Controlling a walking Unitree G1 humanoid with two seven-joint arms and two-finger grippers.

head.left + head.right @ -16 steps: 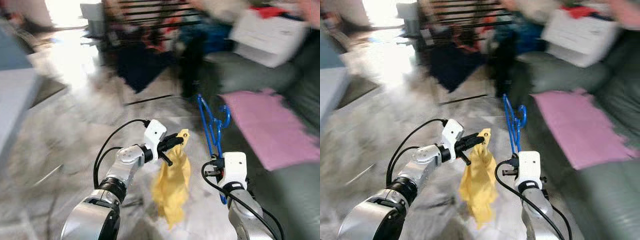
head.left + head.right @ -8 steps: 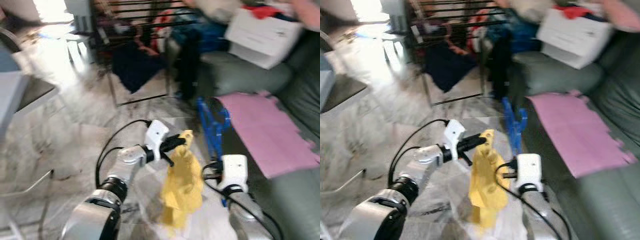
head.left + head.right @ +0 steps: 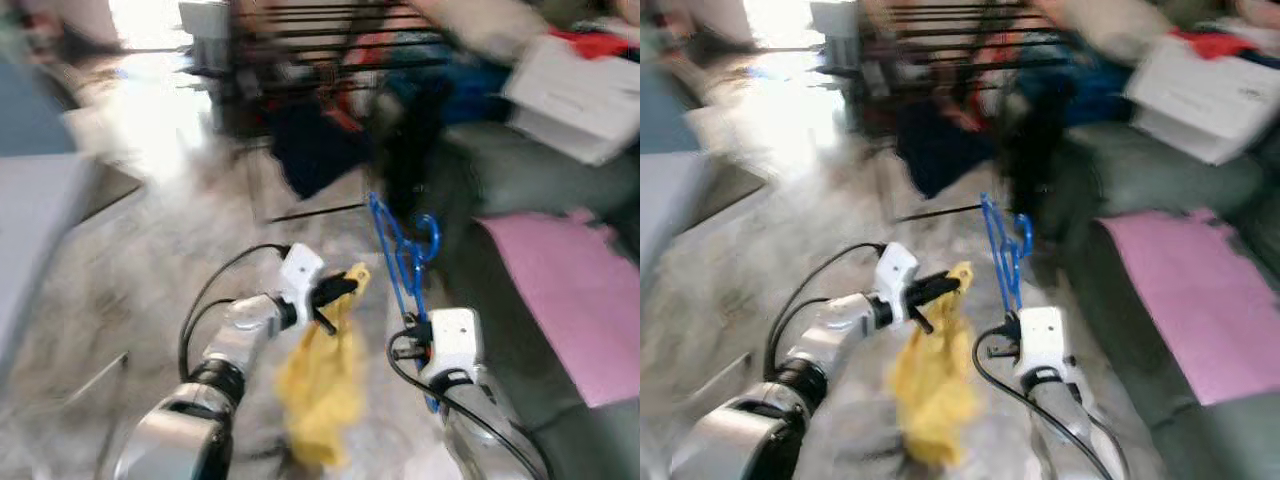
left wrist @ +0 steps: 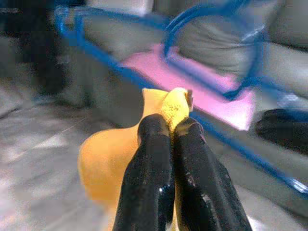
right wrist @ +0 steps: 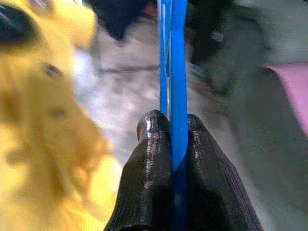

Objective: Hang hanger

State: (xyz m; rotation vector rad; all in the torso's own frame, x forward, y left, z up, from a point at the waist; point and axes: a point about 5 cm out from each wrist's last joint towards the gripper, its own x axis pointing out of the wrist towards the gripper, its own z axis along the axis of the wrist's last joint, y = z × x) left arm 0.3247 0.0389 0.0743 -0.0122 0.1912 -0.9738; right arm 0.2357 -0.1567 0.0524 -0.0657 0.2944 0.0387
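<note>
My left gripper [image 3: 340,290] is shut on the top corner of a yellow cloth [image 3: 318,390] that hangs down over the floor. In the left wrist view its black fingers [image 4: 149,178] pinch the yellow cloth [image 4: 106,163]. My right gripper [image 5: 169,126] is shut on a blue plastic hanger [image 3: 402,255], held upright with its hook at the top, just right of the cloth. The hanger [image 5: 173,57] runs straight up between the right fingers. The picture is blurred by motion.
A dark drying rack [image 3: 330,60] with clothes on it stands ahead. A grey-green sofa [image 3: 520,160] with a pink mat [image 3: 575,290] runs along the right, a white box [image 3: 580,95] on it. Pale furniture [image 3: 35,210] stands at the left.
The whole picture has shifted and blurred, so the camera has moved. Both grippers keep their hold. The yellow cloth has swung a little to the left under the left gripper.
</note>
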